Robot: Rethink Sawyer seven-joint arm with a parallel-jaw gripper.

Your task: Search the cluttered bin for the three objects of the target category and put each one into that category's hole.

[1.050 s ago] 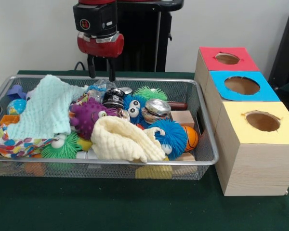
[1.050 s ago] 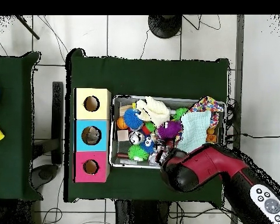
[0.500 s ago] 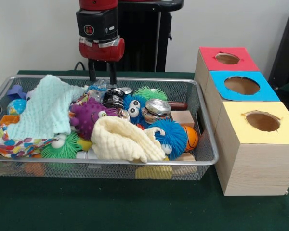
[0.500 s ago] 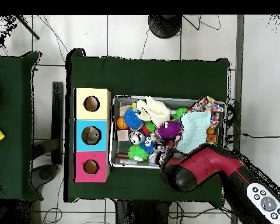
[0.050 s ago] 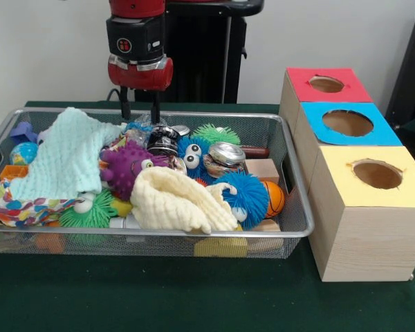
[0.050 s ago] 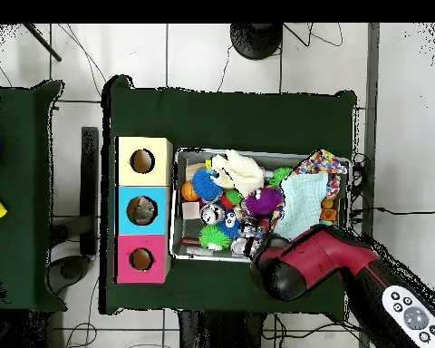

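The wire bin (image 5: 299, 181) is heaped with clutter. A crushed silver can (image 5: 225, 155) and a dark crushed can (image 5: 164, 140) lie near its middle, among blue (image 5: 243, 194), purple (image 5: 126, 166) and green (image 5: 214, 133) furry balls. A mint cloth (image 5: 66, 155) and a cream cloth (image 5: 176, 200) cover part of the heap. My gripper (image 5: 140, 116) hangs open and empty over the bin's far edge, just left of the dark can. In the overhead view the red arm head (image 6: 283, 267) hides the gripper. The red (image 5: 326, 84), blue (image 5: 347, 123) and yellow (image 5: 377, 173) boxes each have a round hole.
A patterned cloth (image 5: 14, 206) drapes the bin's left front corner, and an orange ball (image 5: 274, 198) sits at the right. The three boxes (image 6: 142, 210) stand in a row tight against the bin (image 6: 257, 152). Green cloth covers the table (image 5: 194, 297).
The gripper has come down slightly toward the bin's far edge and shifted a little left. The objects in the bin have not moved.
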